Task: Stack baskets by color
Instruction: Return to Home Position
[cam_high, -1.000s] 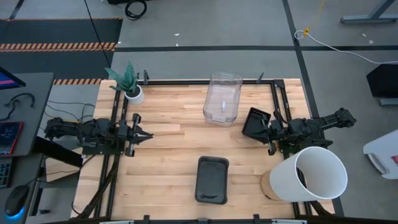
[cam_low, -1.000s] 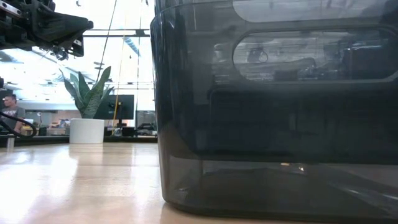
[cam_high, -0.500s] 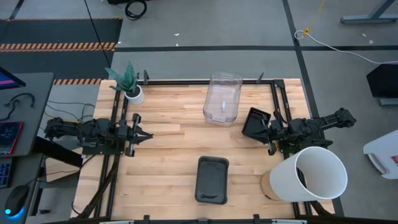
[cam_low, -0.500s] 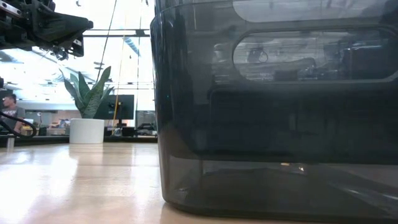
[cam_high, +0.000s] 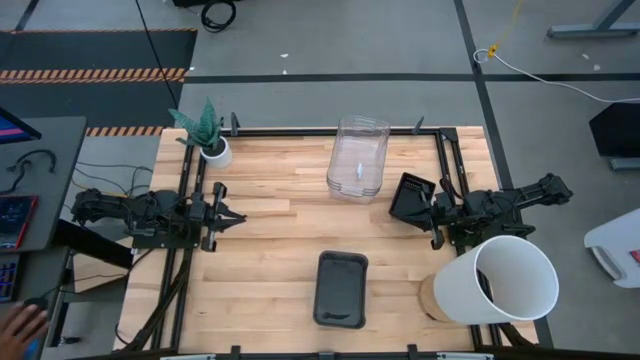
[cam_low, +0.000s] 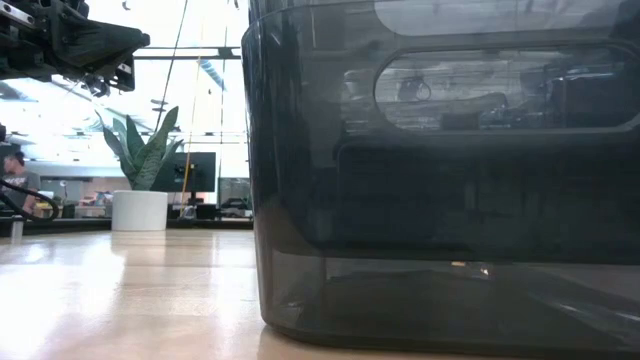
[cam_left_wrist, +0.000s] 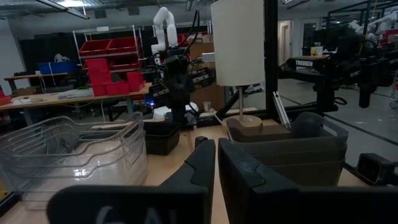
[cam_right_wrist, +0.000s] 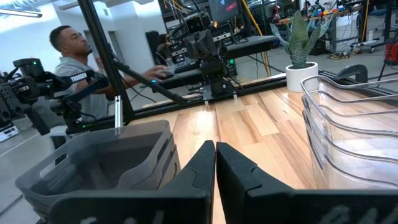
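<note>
A stack of clear baskets (cam_high: 358, 158) rests on its base at the table's far middle. A stack of dark grey baskets (cam_high: 341, 289) stands at the near middle and fills the low view (cam_low: 440, 170). The black slotted baskets (cam_high: 411, 196) sit at the right, just beside my right gripper (cam_high: 432, 212). That gripper is shut and points level toward the table's left. My left gripper (cam_high: 236, 217) is shut at the left edge, pointing right, with nothing in it. Its wrist view shows the shut fingers (cam_left_wrist: 216, 149) with the clear baskets (cam_left_wrist: 74, 155) and the grey baskets (cam_left_wrist: 292, 152) beyond them.
A lamp with a big white shade stands at the near right corner. A white plant pot (cam_high: 214, 150) stands at the far left corner. A dark frame rail (cam_high: 300, 130) runs along the far edge. A person (cam_right_wrist: 74, 62) sits at a desk beyond the table's left side.
Both arms and all baskets have kept still. A person's hand has come into view at the desk left of the table.
</note>
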